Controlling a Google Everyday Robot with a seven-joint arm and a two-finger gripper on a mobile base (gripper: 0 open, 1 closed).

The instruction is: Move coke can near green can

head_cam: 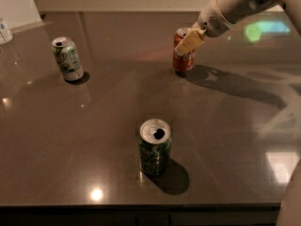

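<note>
The red coke can stands at the back right of the dark table. My gripper comes in from the upper right and is shut on the can's upper part. One cream finger lies across the can's front and the other is hidden behind it. The can's base is at or just above the table. The dark green can stands upright near the front edge, well apart from the coke can, with its top open.
A paler white-silver can with green markings stands at the back left. A white object sits at the far left edge. The table's front edge runs just below the green can. My arm's shadow falls on the right side.
</note>
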